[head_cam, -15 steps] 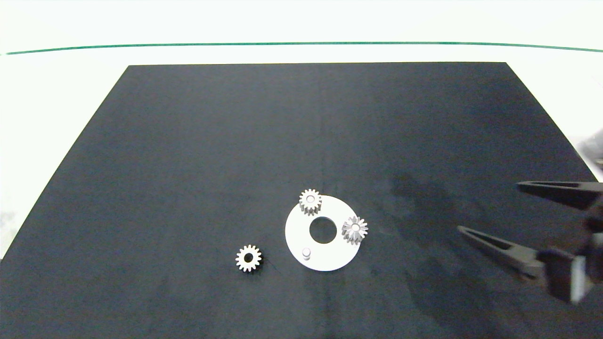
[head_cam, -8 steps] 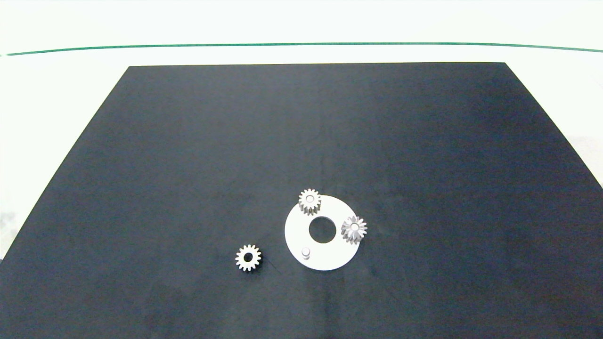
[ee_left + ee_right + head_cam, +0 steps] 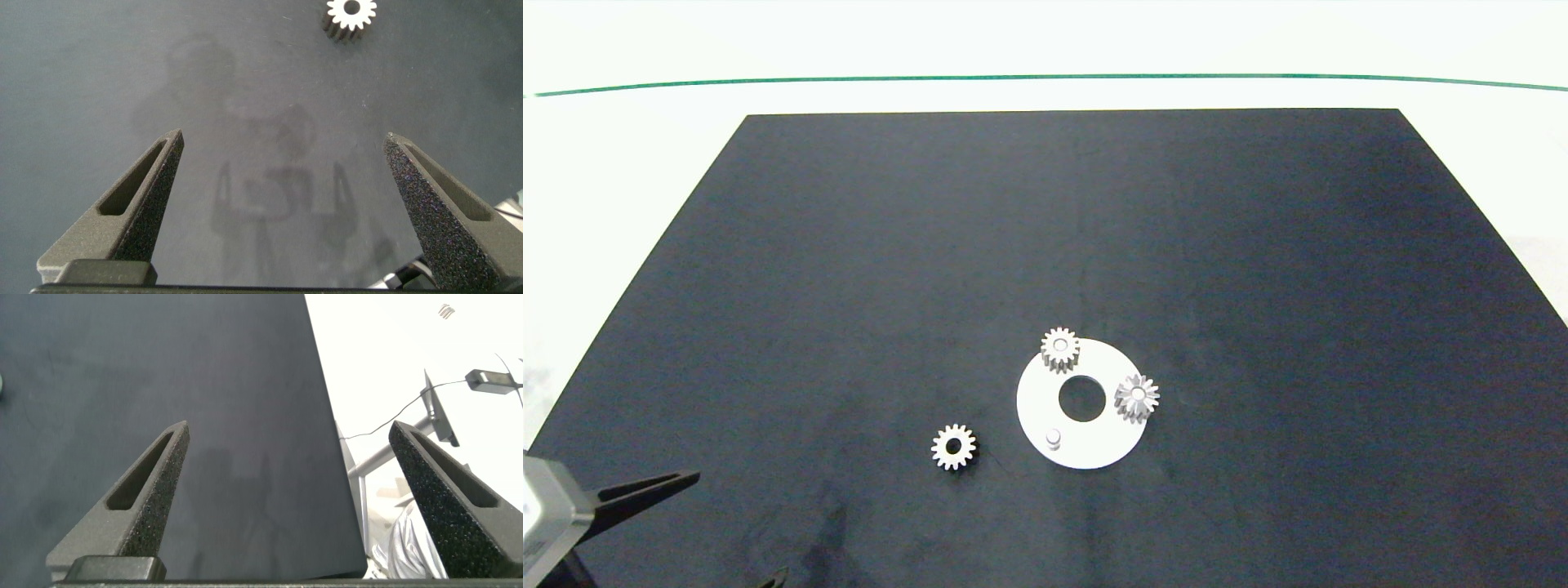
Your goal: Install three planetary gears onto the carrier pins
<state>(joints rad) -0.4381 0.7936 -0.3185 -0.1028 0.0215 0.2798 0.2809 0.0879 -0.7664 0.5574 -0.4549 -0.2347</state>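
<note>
Black mat [image 3: 849,245] held a white disc [image 3: 1094,449]; two gears [image 3: 1060,349] sat on pins, one pin [image 3: 1054,438] bare, a third gear [image 3: 953,447] beside it. Left gripper [image 3: 282,143], spread, was half cut off at the mat's corner; right gripper [image 3: 288,429], spread, showed only in its wrist view.

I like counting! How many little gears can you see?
3. Two gears sit on pins of the white disc: one at its far edge, one at its right edge. The third lies loose on the black mat, left of the disc. None looks hidden.
</note>
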